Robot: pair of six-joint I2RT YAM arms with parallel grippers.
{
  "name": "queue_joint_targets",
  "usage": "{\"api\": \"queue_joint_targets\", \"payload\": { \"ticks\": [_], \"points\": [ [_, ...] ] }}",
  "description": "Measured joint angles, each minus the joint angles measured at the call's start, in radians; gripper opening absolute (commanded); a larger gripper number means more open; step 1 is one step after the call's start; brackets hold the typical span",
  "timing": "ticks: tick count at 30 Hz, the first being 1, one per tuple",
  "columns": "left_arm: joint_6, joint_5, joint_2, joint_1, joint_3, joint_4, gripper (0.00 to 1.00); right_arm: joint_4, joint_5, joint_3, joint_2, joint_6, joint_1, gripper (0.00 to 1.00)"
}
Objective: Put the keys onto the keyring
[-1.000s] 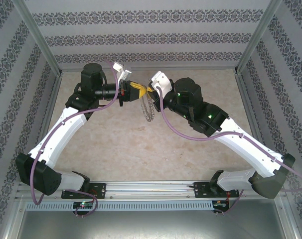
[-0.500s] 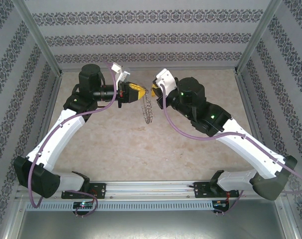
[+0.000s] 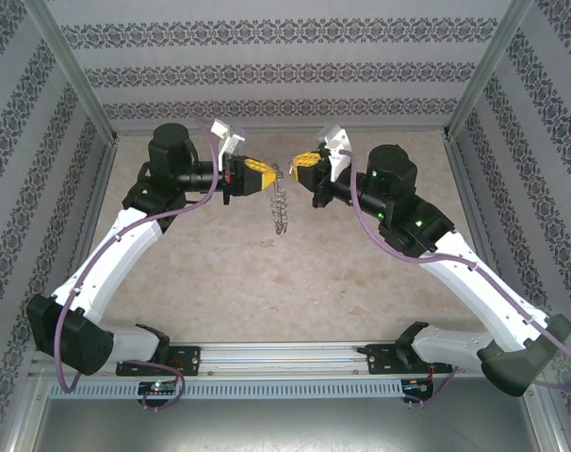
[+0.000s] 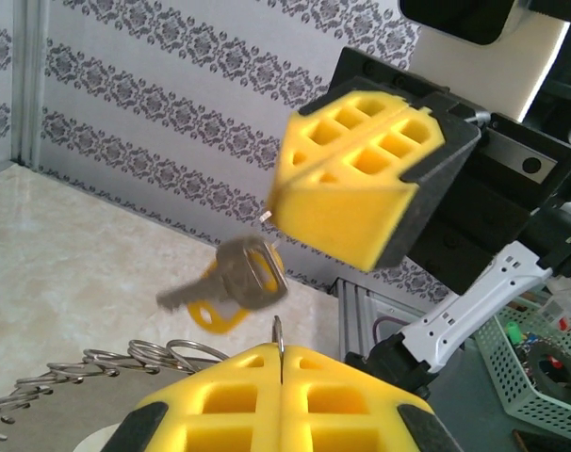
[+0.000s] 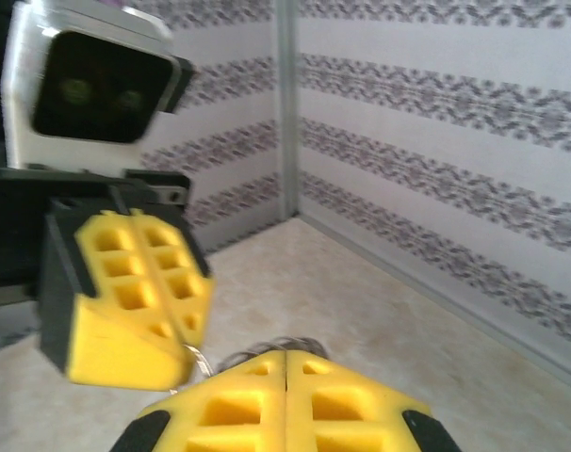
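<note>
My left gripper is held above the table at the back, shut on a thin loop of the grey keyring, whose coils dangle below it. In the left wrist view the wire stands up between my shut fingertips, with the coils at lower left. A small blurred key, grey metal with a yellow-orange piece behind it, hangs just past that tip. Whether it sits on the ring I cannot tell. My right gripper faces the left one a short gap away, shut, a small bit of silver wire showing at its fingertips.
Patterned walls and aluminium corner posts close in the beige table on three sides. Both arms reach in from the rail at the near edge. A green basket stands outside the enclosure.
My right gripper has drawn back to the right, away from the left gripper's tip, and turned its fingers toward it. The left gripper has stayed put with the ring, which swings a little.
</note>
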Motion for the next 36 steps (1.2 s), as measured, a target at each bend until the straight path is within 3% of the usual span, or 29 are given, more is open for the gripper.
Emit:
{"api": "queue_joint_targets", "payload": {
  "ticks": [9,15,24,31,36],
  "points": [
    [-0.078,0.028,0.000,0.011,-0.007,0.070,0.00,0.061,-0.068,-0.077,-0.017,0.076,-0.042,0.00],
    [-0.034,0.007,0.000,0.011,-0.006,0.003,0.00,0.058,-0.039,-0.101,-0.055,0.082,-0.048,0.00],
    [0.190,-0.209,0.002,0.011,-0.045,-0.373,0.00,-0.051,0.123,-0.138,-0.069,0.081,-0.091,0.00],
    [0.246,-0.411,0.089,0.003,-0.086,-0.573,0.00,-0.135,0.163,-0.208,0.008,0.105,-0.100,0.00],
    [0.245,-0.508,0.163,-0.025,-0.109,-0.617,0.00,-0.195,0.177,-0.248,0.080,0.125,-0.103,0.00]
  ]
}}
